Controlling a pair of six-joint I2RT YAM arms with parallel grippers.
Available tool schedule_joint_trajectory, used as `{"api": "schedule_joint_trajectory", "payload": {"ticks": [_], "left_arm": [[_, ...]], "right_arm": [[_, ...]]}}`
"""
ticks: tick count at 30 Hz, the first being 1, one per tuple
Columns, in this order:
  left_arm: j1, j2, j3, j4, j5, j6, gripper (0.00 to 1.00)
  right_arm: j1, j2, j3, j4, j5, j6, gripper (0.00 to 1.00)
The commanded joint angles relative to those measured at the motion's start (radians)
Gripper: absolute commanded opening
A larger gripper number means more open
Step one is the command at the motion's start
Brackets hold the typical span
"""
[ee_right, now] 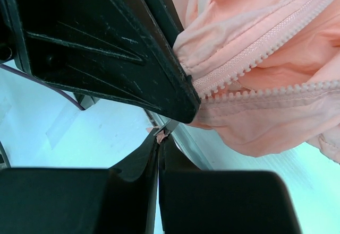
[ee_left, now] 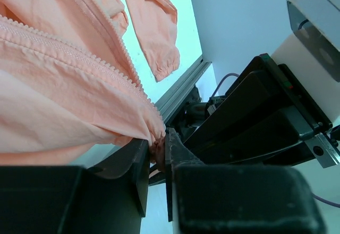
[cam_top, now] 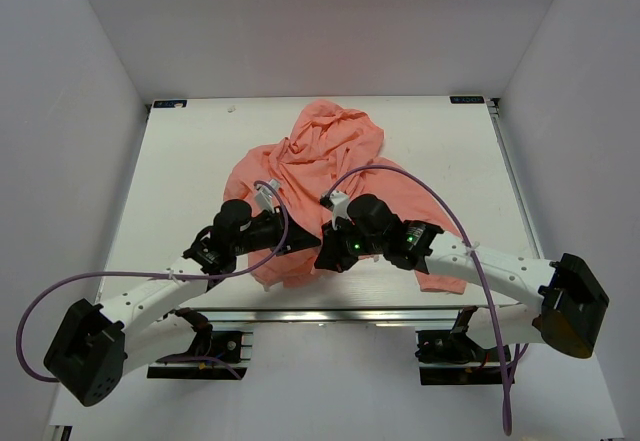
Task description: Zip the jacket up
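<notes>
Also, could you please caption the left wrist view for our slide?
Left claw pinches the bottom zipper edge of the salmon-pink jacket.

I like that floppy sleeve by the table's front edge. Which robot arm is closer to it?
Right. The right arm lies across the sleeve; the left end effector is off to its left, pinching the jacket's bottom edge.
</notes>
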Motion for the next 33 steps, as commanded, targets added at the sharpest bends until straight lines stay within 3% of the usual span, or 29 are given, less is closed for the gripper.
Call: {"api": "schedule_joint_trajectory", "payload": {"ticks": [1, 7, 16, 22, 33], "left_arm": [[-0.004, -0.022, -0.004, 0.000, -0.003, 0.024, 0.23], [-0.004, -0.046, -0.019, -0.048, -0.017, 0.041, 0.17], [-0.004, -0.062, -0.016, -0.072, -0.021, 0.063, 0.29], [-0.004, -0.014, 0.036, -0.106, -0.001, 0.113, 0.23], [-0.004, -0.022, 0.024, -0.099, 0.031, 0.132, 0.51]], "right_arm": [[0.001, -0.002, 0.012, 0.028, 0.024, 0.005, 0.00], [-0.019, -0.026, 0.021, -0.016, 0.049, -0.008, 0.00], [-0.068, -0.032, 0.032, -0.036, 0.014, -0.022, 0.00], [-0.070, -0.002, 0.030, -0.002, -0.031, -0.006, 0.00], [-0.079, 0.021, 0.093, -0.073, 0.027, -0.043, 0.00]]}}
